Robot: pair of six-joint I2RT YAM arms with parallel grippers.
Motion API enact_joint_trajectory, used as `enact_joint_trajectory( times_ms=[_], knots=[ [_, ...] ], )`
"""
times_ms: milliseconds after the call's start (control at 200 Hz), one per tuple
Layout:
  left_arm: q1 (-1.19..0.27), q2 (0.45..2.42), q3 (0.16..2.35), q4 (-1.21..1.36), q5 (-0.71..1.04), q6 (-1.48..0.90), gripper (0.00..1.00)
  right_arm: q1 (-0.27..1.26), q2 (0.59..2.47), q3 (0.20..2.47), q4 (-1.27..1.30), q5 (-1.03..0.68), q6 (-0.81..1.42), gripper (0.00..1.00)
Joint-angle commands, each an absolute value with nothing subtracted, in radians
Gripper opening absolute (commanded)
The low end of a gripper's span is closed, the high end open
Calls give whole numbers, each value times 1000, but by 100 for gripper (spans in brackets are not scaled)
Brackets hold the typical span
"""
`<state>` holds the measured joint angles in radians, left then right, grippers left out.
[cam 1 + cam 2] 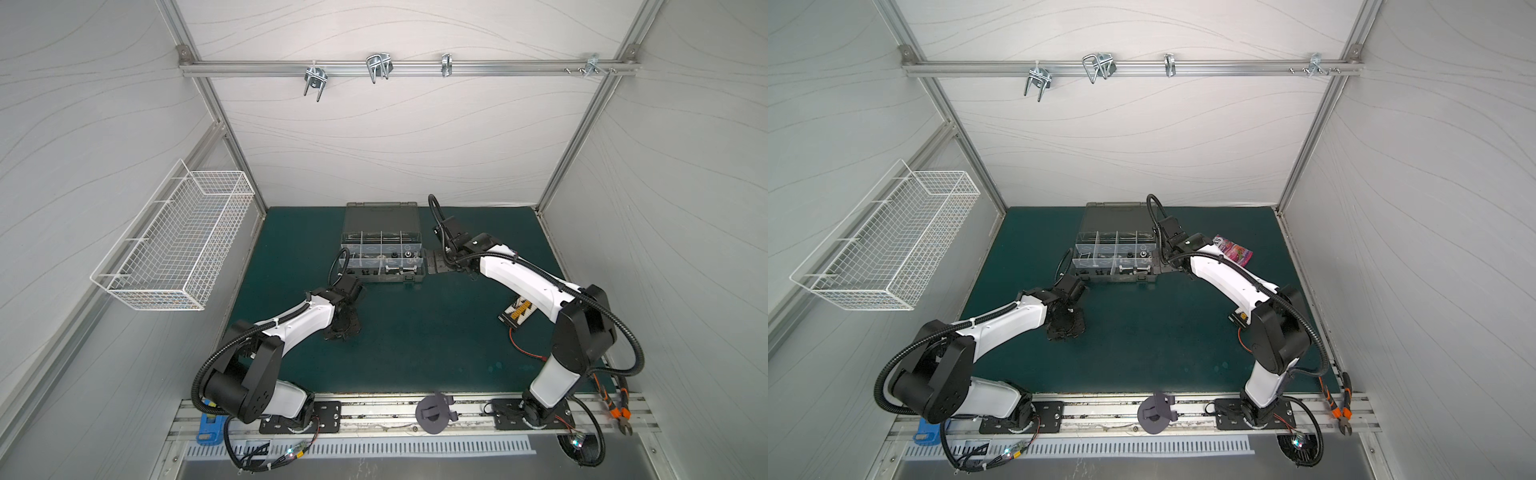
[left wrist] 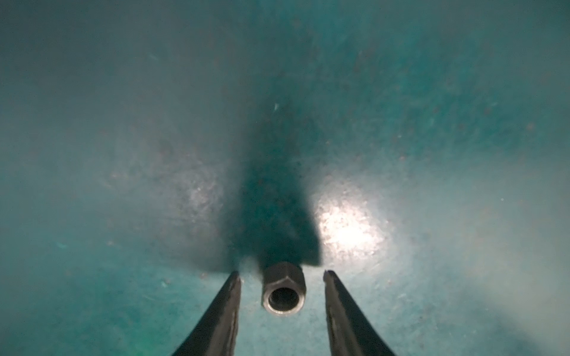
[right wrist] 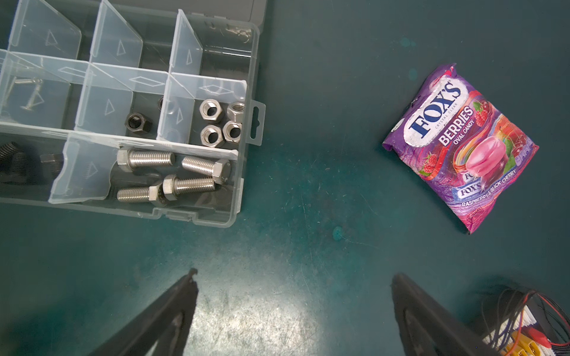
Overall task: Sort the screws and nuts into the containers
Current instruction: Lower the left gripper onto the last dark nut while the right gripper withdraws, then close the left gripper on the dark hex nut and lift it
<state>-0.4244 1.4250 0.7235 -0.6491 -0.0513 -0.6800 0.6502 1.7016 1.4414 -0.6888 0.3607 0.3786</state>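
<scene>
A dark hex nut (image 2: pixel 283 291) lies on the green mat with its hole facing the left wrist camera. My left gripper (image 2: pixel 282 274) straddles it, open, with a gap on each side. In both top views this gripper (image 1: pixel 343 328) points down at the mat in front of the grey organizer case (image 1: pixel 380 216). My right gripper (image 3: pixel 295 273) hangs wide open and empty over bare mat beside the case's right wall (image 3: pixel 257 123). The containers hold silver nuts (image 3: pixel 220 123), one black nut (image 3: pixel 138 122), silver hex bolts (image 3: pixel 172 175), black bolts (image 3: pixel 18 163) and thin screws (image 3: pixel 27 92).
A purple candy bag (image 3: pixel 459 148) lies on the mat right of the case. The red-wired connector (image 1: pixel 517 313) sits under the right arm. A white wire basket (image 1: pixel 174 241) hangs on the left wall. Orange-handled pliers (image 1: pixel 615 403) rest at the front right rail.
</scene>
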Motion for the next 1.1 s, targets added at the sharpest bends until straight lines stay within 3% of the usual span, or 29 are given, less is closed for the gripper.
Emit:
enact_joint_trajectory(
  times_ms=[0, 270, 655, 1095],
  knots=[
    [-421, 1448, 759, -667, -42, -669, 43, 645, 1694, 1473, -724, 379, 399, 99],
    [-423, 1463, 750, -671, -41, -676, 36, 644, 1697, 1477, -728, 385, 402, 99],
    [-423, 1455, 748, -675, -43, -679, 14, 644, 1703, 1489, -730, 388, 403, 99],
    [-423, 1427, 781, -678, -60, -670, 10, 645, 1707, 1498, -736, 384, 409, 99]
  ],
)
